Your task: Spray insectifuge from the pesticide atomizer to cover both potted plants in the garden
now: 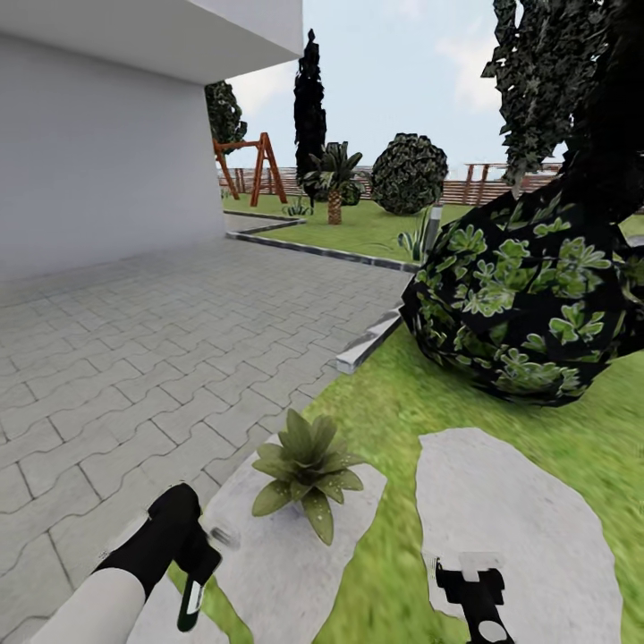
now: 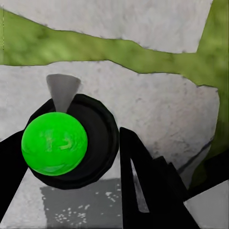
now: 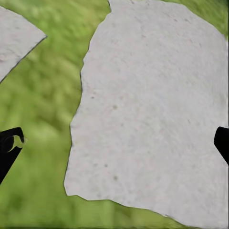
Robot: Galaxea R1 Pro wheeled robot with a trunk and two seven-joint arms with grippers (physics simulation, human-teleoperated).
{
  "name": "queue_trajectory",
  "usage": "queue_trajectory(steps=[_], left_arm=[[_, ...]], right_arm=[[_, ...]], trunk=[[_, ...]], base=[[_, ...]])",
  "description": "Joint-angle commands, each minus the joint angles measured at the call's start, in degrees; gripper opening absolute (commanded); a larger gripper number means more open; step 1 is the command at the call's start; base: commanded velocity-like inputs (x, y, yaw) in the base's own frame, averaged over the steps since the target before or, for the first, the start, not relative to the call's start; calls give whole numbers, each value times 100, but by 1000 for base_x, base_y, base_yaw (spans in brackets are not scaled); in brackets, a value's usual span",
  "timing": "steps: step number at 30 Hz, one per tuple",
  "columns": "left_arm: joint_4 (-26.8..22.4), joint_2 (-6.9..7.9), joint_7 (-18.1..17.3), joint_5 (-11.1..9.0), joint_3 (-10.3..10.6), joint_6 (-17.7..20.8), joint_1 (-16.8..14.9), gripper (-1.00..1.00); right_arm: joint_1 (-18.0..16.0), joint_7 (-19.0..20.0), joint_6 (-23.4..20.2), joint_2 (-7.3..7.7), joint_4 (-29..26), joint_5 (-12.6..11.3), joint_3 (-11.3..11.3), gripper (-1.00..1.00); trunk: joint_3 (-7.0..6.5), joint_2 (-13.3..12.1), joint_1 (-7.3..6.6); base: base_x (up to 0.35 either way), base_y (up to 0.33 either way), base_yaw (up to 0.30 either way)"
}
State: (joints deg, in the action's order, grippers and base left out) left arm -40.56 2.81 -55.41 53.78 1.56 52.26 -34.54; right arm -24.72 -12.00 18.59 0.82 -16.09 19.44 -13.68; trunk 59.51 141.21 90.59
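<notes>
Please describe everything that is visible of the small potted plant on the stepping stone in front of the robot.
The small potted plant is a low rosette of pointed, dusty-green leaves with pale speckles, spreading outward in all directions. Its pot is hidden beneath the leaves. It stands upright on the pale grey stepping stone, near the stone's far edge, where grass meets grey paving. Nothing touches it; the left gripper, holding something dark, is nearer the robot and apart from it.

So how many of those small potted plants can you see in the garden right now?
1. A potted plant sits on a grey stepping stone just ahead of the left tool. The second one may be hidden behind the big bush or off-frame.
</notes>
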Motion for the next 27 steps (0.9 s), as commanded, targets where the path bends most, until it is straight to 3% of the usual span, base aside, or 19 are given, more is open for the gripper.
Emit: queue_trajectory(steps=[1, 5, 18, 27], left_arm=[[-12, -4, 121, 27, 10, 30, 26, -100], [-26, -54, 440, -37, 0, 30, 51, -100], [-140, -94, 548, -58, -7, 28, 53, -100], [-92, -127, 942, -71, 18, -119, 78, -100]], right_arm=[[-6, -13, 22, -3, 10, 60, -38, 100], [-6, -13, 22, 1, 10, 60, -38, 100], [-6, -6, 22, -3, 201, 60, -38, 100], [-6, -5, 22, 38, 203, 60, -55, 100]], trunk=[[5, 2, -1], [5, 2, -1], [5, 2, -1], [-16, 2, -1]], base=[[0, 0, -250], [0, 0, -207], [0, 150, -15], [0, 4, -203]])
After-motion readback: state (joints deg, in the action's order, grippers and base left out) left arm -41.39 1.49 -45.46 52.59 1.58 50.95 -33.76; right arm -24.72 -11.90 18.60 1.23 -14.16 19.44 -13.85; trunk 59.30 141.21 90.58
